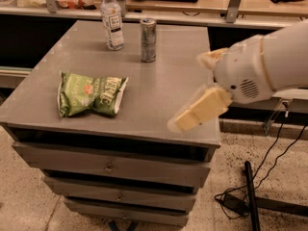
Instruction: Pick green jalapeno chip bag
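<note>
Lying flat, front left of the grey cabinet top: 1 green jalapeno chip bag, its lettering partly lost in creases. Behind it, upright: 1 water bottle, 1 can. Gripper over the front right edge, fingers spread, empty. Speckled floor; black cables. Arm cut off at right.

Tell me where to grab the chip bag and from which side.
Grip the chip bag across its pinched middle, coming down from above: it lies flat on the cabinet, puffy at both ends, so the narrow waist probably fits the jaws best. The gripper, open, hovers over the cabinet's front corner, apart from the bag.
</note>
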`<state>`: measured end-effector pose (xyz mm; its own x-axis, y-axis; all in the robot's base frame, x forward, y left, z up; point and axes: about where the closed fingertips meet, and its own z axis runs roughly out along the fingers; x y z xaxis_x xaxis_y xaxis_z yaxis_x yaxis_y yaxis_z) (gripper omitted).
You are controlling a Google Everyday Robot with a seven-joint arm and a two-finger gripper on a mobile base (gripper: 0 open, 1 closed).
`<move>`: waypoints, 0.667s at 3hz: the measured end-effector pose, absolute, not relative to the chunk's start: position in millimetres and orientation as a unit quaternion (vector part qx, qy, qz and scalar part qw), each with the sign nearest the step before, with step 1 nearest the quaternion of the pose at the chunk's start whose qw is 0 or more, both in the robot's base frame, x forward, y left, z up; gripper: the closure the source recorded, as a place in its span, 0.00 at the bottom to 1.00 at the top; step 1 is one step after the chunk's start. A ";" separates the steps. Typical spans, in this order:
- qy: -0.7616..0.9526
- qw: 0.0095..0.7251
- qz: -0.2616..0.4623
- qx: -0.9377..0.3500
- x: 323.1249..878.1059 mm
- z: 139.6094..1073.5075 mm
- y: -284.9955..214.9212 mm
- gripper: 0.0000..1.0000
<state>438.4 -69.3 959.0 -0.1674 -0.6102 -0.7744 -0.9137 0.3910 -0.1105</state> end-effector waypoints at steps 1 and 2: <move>0.719 0.403 0.219 -0.522 444.8 920.5 -27.0 0.00; 0.700 0.418 0.234 -0.529 453.5 899.2 11.0 0.00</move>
